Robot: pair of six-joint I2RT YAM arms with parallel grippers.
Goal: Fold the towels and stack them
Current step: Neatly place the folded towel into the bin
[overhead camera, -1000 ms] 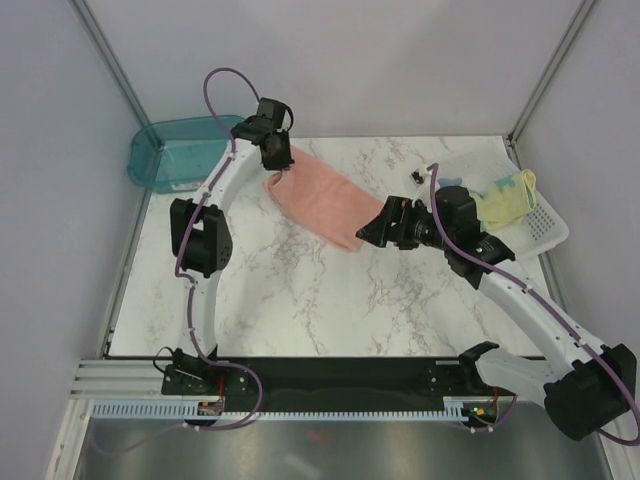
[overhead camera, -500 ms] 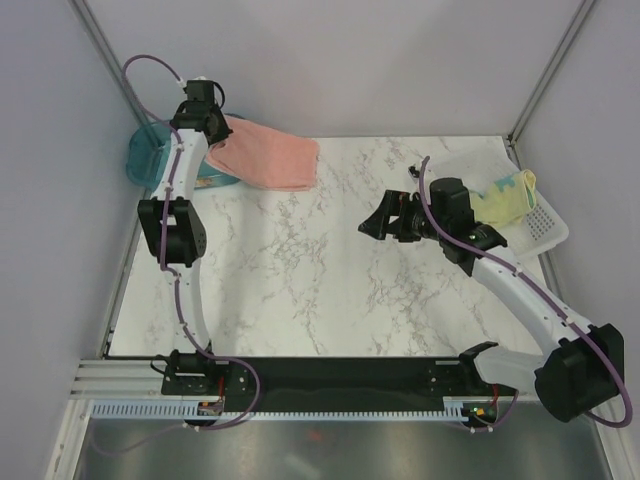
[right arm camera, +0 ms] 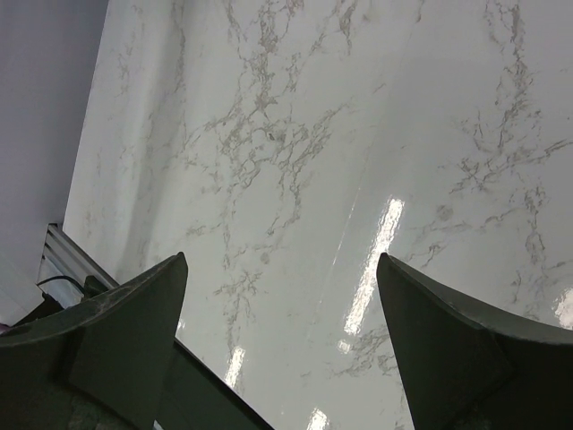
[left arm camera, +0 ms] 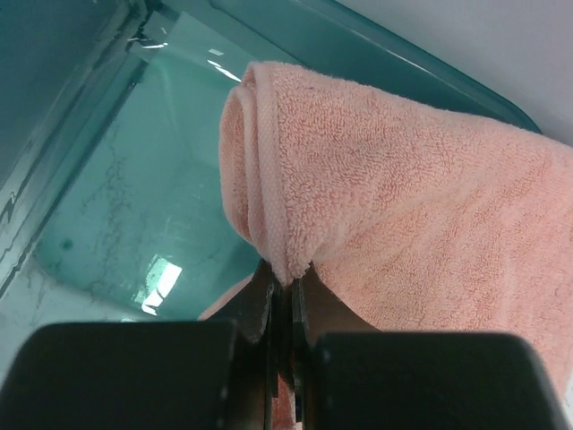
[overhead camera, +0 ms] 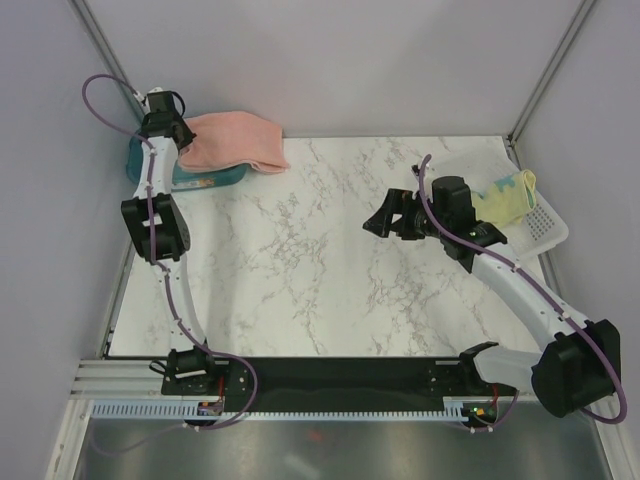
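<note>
The folded salmon-pink towel (overhead camera: 232, 142) hangs over the teal bin (overhead camera: 215, 177) at the back left. My left gripper (overhead camera: 177, 135) is shut on the towel's folded edge; in the left wrist view the pink towel (left arm camera: 403, 206) rises out of the closed gripper (left arm camera: 285, 285) above the bin's inside (left arm camera: 134, 206). My right gripper (overhead camera: 377, 222) is open and empty above the middle of the marble table; in the right wrist view the gripper (right arm camera: 282, 269) is spread wide over bare marble. The pale yellow towel (overhead camera: 506, 198) lies in the white basket. The light blue towel is out of view.
The white perforated basket (overhead camera: 545, 225) stands at the right edge of the table. A small black object (overhead camera: 414, 176) lies near the back. The marble tabletop (overhead camera: 300, 270) is walled by grey panels on the left, back and right.
My left arm has swung the pink towel left from the back middle of the table to over the teal bin. My right gripper has stayed open and hardly moved.
</note>
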